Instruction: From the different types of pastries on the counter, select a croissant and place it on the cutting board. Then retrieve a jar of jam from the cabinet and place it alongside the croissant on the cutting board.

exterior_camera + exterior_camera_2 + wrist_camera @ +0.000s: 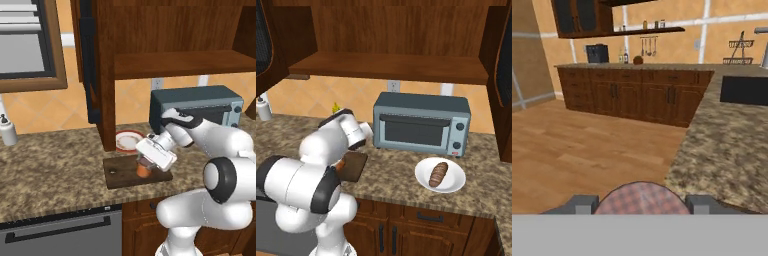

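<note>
Hand (145, 165) grasping jam jar (144, 170), low over cutting board (120, 173); brown pastry (438, 174) on plate (453, 186) at 3 o'clock.

No lettering, label, brand, number or sign can be read anywhere. The grey-blue metal toaster oven (421, 125) in the middle of the right base view shows round knobs and one red dot, with no legible markings.

the tool (145, 165) hides most of the jar of jam (144, 171); the arm covers much of the cutting board (354, 165); finger contact unclear.
</note>
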Tool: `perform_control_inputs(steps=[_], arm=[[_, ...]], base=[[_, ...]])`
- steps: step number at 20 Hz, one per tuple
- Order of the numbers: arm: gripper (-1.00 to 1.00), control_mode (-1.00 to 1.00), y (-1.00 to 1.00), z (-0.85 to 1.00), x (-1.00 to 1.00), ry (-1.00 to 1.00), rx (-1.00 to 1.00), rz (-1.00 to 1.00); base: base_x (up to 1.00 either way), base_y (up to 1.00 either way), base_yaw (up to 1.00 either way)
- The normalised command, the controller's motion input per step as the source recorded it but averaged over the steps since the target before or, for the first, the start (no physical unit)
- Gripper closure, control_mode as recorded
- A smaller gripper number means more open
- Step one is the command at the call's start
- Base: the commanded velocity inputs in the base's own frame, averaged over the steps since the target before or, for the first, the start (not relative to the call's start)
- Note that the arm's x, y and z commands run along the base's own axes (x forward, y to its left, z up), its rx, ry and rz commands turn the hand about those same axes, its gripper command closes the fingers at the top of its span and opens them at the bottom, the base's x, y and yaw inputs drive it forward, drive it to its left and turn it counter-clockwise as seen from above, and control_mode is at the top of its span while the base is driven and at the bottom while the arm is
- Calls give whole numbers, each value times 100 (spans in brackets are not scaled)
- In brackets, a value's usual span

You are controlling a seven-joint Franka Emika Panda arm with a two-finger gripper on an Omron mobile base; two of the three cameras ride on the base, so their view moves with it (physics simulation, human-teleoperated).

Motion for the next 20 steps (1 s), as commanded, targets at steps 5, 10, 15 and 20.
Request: perform_control_inputs(steps=[5, 10, 15, 20], arm=[[100, -100, 17, -22, 46, -15, -10, -3], [100, -100, 46, -13, 30, -16, -9, -5], [100, -100, 43, -24, 39, -20, -13, -13], [100, -100, 20, -21, 28, -19, -8, -18]], base=[[0, 0, 0], [0, 0, 0], [0, 0, 0], [0, 0, 0]])
